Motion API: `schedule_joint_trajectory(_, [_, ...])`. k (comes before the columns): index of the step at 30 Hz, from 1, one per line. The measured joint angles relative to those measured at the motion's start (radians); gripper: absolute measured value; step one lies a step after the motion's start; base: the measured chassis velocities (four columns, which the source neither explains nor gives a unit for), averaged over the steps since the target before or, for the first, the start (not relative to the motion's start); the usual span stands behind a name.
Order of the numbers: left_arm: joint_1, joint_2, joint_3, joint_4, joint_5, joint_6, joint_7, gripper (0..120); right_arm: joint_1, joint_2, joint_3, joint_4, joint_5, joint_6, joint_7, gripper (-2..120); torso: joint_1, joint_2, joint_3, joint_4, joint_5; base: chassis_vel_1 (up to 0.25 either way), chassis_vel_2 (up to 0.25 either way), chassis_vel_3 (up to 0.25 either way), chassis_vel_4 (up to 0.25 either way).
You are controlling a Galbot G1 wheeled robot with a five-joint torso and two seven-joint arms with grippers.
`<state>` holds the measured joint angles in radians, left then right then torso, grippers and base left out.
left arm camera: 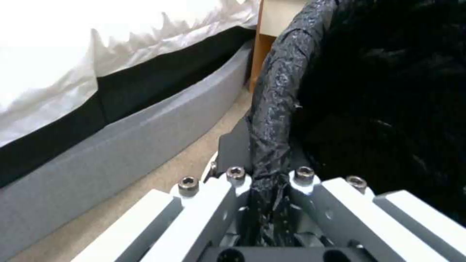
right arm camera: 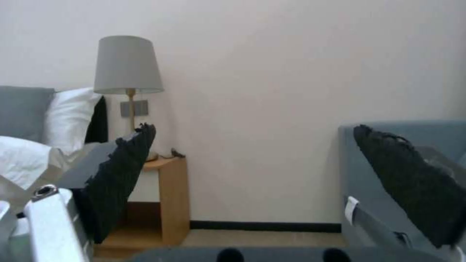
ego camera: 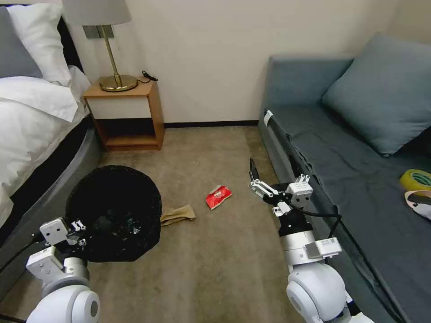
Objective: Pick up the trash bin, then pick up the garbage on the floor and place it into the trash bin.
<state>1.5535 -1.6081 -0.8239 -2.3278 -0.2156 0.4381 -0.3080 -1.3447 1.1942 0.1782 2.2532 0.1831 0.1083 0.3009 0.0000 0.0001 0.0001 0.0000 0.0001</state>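
Left gripper [left arm camera: 266, 189] clamps the trash bin [ego camera: 114, 211] rim between its jaws.

Soft even light, blurry wrist views

Arms: white rounded shells, grey joint bands, black cables.
Left gripper [left arm camera: 267, 203]: white links, silver hex screws.
Right gripper [right arm camera: 252, 189]: black ridged pads.
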Motion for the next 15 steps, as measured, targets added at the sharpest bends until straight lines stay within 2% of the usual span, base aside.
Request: schedule_joint_trajectory(15, [-0.001, 0.000, -0.007, 0.003, -0.004, 0.000, -0.001, 3, 0.003, -0.001, -0.005, -0.008, 0.000, 0.002, -0.004, 100, 0.000, 0.000, 0.000, 0.0001, 0.0000, -0.134, 0.132, 0.135, -0.131])
